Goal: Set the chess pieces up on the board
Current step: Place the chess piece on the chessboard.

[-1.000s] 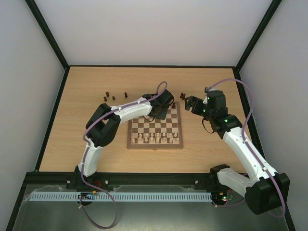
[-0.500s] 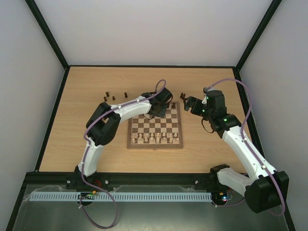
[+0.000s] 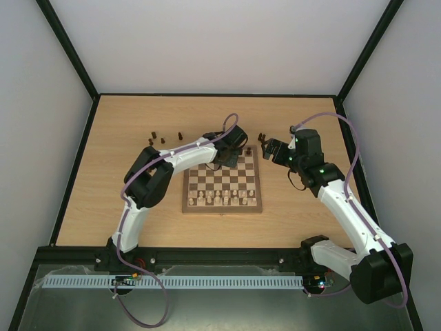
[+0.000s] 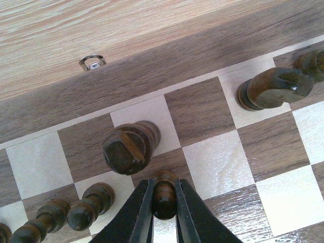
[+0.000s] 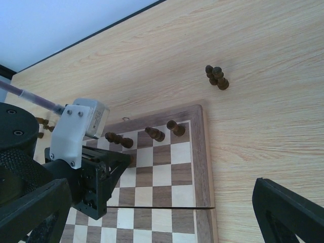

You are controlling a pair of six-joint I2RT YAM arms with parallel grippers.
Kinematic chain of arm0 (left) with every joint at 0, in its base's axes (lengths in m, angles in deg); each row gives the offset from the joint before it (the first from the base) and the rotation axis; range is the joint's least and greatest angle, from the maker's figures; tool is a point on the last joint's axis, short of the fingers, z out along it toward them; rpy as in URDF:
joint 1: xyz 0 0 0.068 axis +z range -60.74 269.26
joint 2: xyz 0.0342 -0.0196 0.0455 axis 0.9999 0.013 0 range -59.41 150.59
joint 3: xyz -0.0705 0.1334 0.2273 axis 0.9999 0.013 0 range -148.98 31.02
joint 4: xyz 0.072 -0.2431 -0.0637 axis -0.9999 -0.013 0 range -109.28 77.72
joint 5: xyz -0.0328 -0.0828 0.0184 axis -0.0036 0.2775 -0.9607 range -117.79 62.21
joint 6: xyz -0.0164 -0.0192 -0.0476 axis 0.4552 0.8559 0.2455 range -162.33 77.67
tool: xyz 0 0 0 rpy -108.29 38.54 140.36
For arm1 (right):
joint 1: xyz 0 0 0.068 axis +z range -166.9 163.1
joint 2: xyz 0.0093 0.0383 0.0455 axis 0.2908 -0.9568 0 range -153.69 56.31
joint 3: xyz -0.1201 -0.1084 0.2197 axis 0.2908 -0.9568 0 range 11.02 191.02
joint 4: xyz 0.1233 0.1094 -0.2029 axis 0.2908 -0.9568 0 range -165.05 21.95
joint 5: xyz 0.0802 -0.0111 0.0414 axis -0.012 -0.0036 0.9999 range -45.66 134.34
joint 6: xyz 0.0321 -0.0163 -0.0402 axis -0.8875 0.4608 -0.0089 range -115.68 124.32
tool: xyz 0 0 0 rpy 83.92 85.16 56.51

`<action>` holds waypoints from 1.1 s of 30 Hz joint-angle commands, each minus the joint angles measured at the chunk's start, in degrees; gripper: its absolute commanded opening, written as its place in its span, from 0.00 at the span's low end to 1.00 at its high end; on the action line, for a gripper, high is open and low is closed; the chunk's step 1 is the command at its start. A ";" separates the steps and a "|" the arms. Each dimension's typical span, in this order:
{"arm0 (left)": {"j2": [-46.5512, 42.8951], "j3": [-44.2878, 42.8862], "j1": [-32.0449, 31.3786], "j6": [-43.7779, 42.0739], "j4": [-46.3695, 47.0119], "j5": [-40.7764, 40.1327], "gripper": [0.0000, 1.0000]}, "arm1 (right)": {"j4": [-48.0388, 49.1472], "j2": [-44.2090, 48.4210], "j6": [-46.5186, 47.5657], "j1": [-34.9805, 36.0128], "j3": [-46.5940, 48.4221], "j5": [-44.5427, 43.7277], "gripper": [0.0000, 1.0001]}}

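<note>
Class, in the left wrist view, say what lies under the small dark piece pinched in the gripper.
The board lies beneath the pinched piece, about where a dark and a light square meet. Its base shows just beyond the left fingertips, but whether it touches is unclear.

Left fingers (image 4: 139, 212) slightly toward board's (image 3: 220, 209) far edge

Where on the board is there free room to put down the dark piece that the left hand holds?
The squares right of the held piece are bare, up to a curved piece near the board's far edge. Left of it small pieces stand crowded; a larger piece stands ahead.
</note>
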 commanded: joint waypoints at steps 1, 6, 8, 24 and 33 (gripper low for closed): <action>0.78 -1.13 0.39 -0.55 -1.14 -1.19 0.15 | -0.12 -0.22 -0.17 -0.18 -0.62 0.89 0.98; -1.23 -0.58 0.24 -0.38 -1.09 -1.13 0.23 | -0.03 -0.35 -0.17 -0.23 -0.60 1.52 0.99; -2.14 -0.50 0.01 -0.53 -1.13 -1.13 0.24 | -0.03 -0.40 -0.15 -0.25 -0.57 1.59 0.99; -15.08 2.87 -2.34 0.45 -3.74 -5.04 0.42 | 0.13 -0.16 -0.17 -0.21 -0.59 2.77 0.99; -30.68 19.54 7.65 3.53 -2.51 -9.96 0.81 | 0.32 -0.11 -0.35 -0.20 -0.72 4.28 0.99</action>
